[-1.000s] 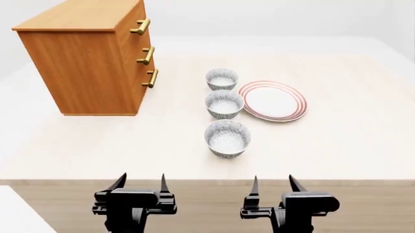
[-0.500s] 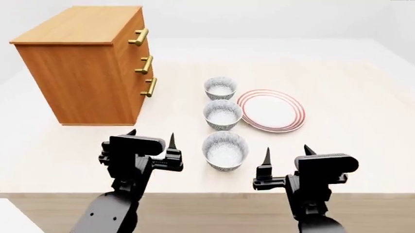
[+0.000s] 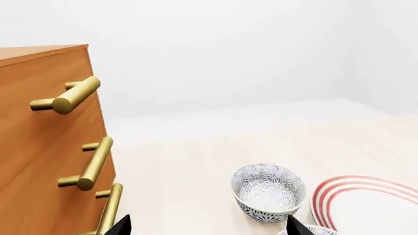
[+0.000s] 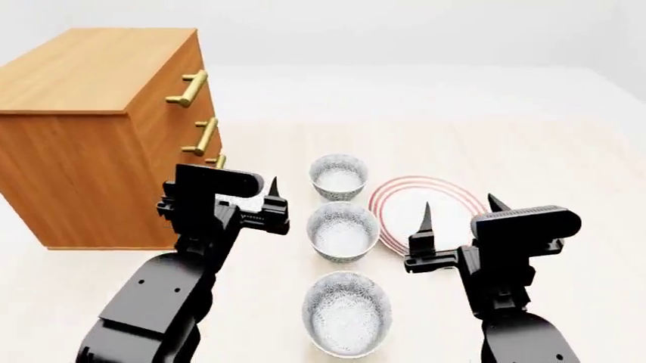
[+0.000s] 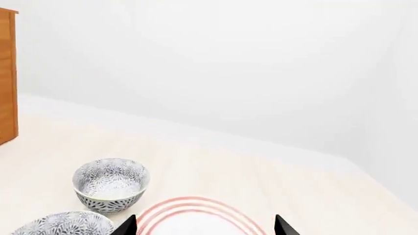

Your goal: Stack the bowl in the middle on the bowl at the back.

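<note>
Our hands, left [image 4: 234, 198] and right [image 4: 459, 215], gape empty beside the round, fine-patterned middle bowl [image 4: 343, 230]; the wooden dresser [image 4: 91, 136] stands left.

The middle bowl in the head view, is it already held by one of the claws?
No, the middle bowl sits free on the table between the left claw and the right claw, both open and empty.

Grey-patterned white bowls [image 4: 343, 230]; red-ringed white plate [image 4: 404, 203]; orange-brown dresser [image 4: 91, 136], brass handles [image 4: 189, 88].

Patterned bowl at the back [image 3: 268, 192] between brass-handled wooden dresser [image 3: 46, 147] and red-ringed plate [image 3: 369, 205].
</note>
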